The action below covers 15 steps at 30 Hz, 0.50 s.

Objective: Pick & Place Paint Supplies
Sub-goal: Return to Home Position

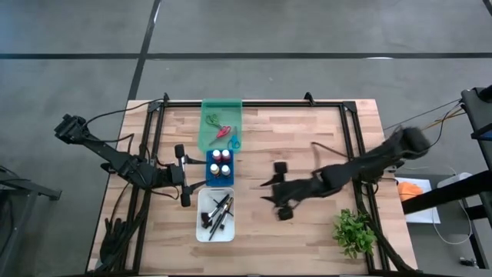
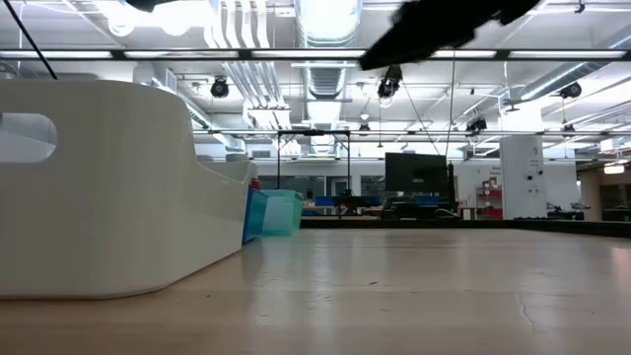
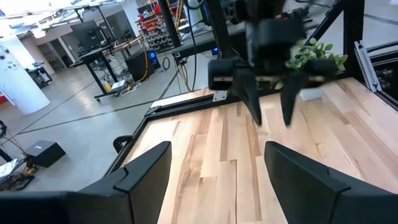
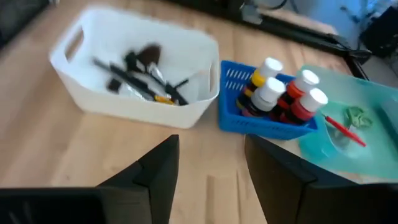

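Observation:
Several paint bottles (image 4: 280,93) with white caps stand in the blue tray (image 1: 220,167). Brushes (image 4: 140,78) lie in the white tray (image 1: 216,215). Scissors with red and green handles (image 1: 221,128) lie in the green tray (image 1: 221,123). My left gripper (image 1: 183,175) hovers open just left of the trays, holding nothing. My right gripper (image 1: 278,190) is open too and empty, in mid-table to the right of the trays. In the right wrist view its fingers point toward all three trays.
A leafy green plant (image 1: 354,231) sits at the table's near right corner. A black frame (image 1: 254,104) borders the table top. Bare wood lies between the trays and my right gripper. In the low view the white tray (image 2: 108,187) fills the left side.

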Each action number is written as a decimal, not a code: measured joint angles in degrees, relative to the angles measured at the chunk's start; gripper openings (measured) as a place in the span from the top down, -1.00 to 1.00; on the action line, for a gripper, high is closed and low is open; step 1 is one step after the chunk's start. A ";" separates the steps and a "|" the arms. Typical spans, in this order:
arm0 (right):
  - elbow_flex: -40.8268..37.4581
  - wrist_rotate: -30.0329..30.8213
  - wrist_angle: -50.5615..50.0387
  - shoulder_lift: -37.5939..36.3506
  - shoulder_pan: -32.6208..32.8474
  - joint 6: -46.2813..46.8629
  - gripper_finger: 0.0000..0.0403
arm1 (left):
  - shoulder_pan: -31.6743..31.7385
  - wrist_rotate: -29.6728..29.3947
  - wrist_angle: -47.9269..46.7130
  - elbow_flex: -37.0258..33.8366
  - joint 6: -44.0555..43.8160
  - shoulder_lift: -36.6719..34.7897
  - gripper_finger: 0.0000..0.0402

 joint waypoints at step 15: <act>-37.34 -7.83 40.24 -24.68 -1.43 5.67 0.94 | 0.02 0.00 0.85 -0.02 -0.13 0.00 -0.33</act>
